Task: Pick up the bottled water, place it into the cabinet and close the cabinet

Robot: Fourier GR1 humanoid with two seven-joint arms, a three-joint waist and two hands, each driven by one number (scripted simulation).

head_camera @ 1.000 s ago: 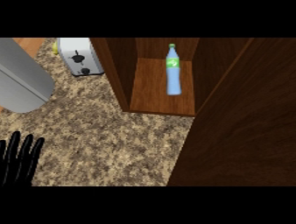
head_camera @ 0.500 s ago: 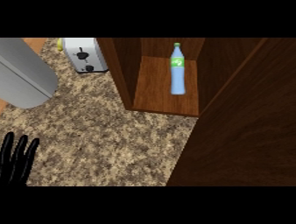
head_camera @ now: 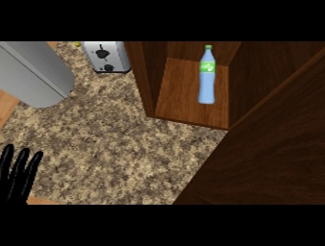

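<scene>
Left hand (head_camera: pixel 7 175) sits at the counter's (head_camera: pixel 123 149) lower-left corner, fingers straight and spread, nothing in it. It's resting, we don't count on it for this step. A grey appliance (head_camera: pixel 27 72) sits at the counter's far-left edge and a toaster (head_camera: pixel 106 56) at its back edge; neither is in our way.

The bottle (head_camera: pixel 206 76) already stands upright on the cabinet's (head_camera: pixel 193 96) floor, right of centre and set back from the front lip. No hand touches it. So we judge the placing done and closing is what's left.

The door (head_camera: pixel 279 144) hangs open and fills the view's right side. The right hand isn't visible; we can't tell its state. We swing the door by its outer edge, slowly, on a clean arc, and check the bottle clears it.
</scene>
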